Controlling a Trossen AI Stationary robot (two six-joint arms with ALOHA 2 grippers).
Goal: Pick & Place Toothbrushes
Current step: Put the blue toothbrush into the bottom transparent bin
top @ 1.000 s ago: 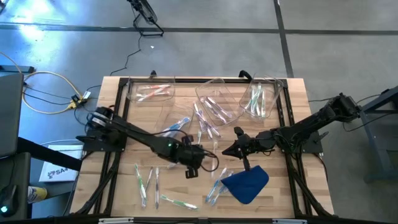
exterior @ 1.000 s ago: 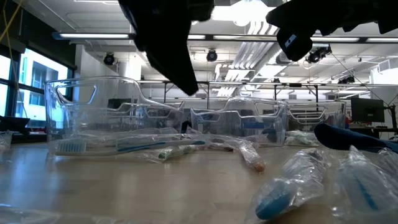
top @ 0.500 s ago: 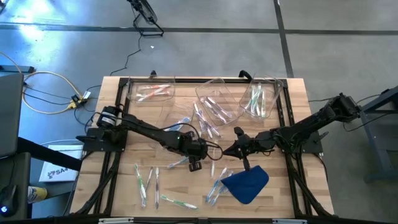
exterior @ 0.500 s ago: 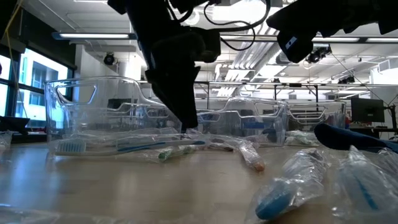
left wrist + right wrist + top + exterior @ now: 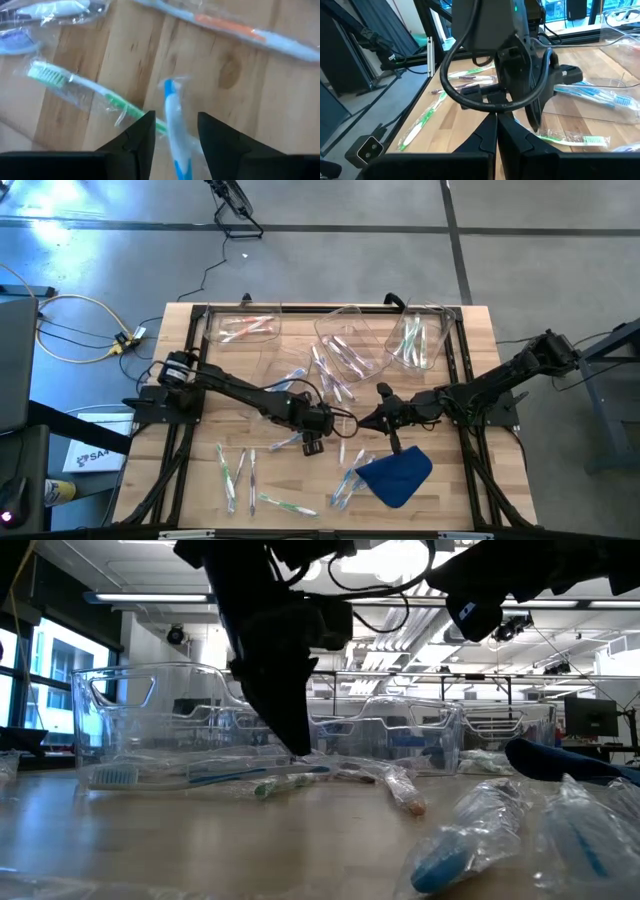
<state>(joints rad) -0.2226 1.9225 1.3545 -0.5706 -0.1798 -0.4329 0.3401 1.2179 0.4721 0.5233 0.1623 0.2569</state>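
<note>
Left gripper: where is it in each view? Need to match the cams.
High view: left gripper, table middle, just left of the right gripper.
Low view: dark mass coming down left of centre, tip near the wood.
Left wrist view: own fingers at the bottom, straddling a blue toothbrush.
Right wrist view: centre, behind a looped cable.
Shared landmark: green toothbrush beside it.

Left gripper [image 5: 175, 130] hangs low at the table's middle, fingers parted; right gripper [image 5: 365, 423] waits just beside it, fingers pressed together
</note>
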